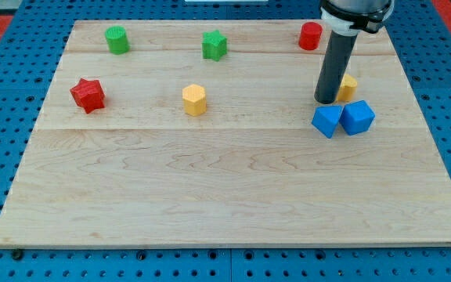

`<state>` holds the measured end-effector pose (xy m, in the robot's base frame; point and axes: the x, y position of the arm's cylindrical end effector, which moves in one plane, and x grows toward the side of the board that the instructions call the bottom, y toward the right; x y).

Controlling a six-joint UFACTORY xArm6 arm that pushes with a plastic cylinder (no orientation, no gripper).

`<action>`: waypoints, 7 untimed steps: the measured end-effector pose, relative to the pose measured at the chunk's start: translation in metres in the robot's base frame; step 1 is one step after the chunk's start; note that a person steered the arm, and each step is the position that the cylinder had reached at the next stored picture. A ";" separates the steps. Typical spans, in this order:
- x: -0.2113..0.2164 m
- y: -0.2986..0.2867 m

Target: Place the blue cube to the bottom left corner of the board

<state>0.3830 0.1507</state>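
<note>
Two blue blocks lie side by side at the view's right on the wooden board [225, 196]: a blue triangular block on the left and a blue cube [358, 117] touching it on the right. My tip [326, 100] is just above the blue triangular block in the view, close to its top edge. A yellow block [348, 86] sits right behind the rod, partly hidden by it.
A red star block [88, 95] is at the view's left, a yellow hexagonal block [194, 99] in the middle. Along the top stand a green cylinder [117, 39], a green star block [214, 45] and a red cylinder [310, 36].
</note>
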 end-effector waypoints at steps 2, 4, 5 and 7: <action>0.008 0.000; 0.011 0.027; 0.054 0.030; 0.088 -0.013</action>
<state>0.4715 0.1374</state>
